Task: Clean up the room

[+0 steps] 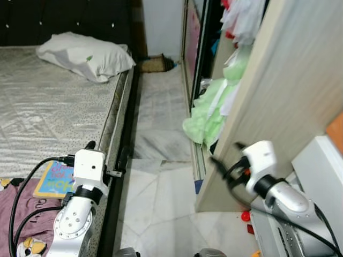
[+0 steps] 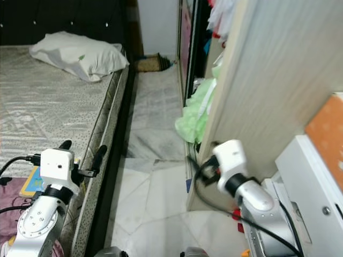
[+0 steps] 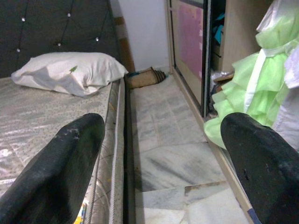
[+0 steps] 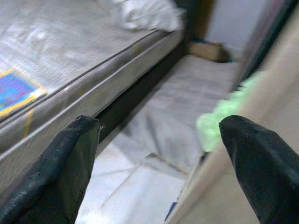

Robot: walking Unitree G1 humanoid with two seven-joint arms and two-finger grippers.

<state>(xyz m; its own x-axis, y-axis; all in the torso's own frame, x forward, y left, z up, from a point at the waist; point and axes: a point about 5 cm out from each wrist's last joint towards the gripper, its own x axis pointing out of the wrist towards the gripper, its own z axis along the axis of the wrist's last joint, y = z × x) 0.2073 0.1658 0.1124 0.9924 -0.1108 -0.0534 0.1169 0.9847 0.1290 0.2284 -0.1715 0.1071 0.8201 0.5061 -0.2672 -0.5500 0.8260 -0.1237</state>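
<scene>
Both claws up and empty in the aisle.
Left claw (image 3: pixel 159 154) and right claw (image 4: pixel 159 158) gape wide, ready; book (image 1: pixel 53 179) waits near the bed's (image 1: pixel 48 118) foot edge, green dress (image 1: pixel 206 115) spills from the wardrobe (image 1: pixel 278 96).

The room was evenly and brightly lit, with soft glare on the pale marble floor (image 1: pixel 161 198) and a sheen on the silvery quilted mattress (image 1: pixel 48 112). Deep shadow filled the gap under the bed's edge. The head views were fairly sharp. The right wrist view was blurred in the background, its black fingers (image 4: pixel 261 163) fairly sharp.
</scene>
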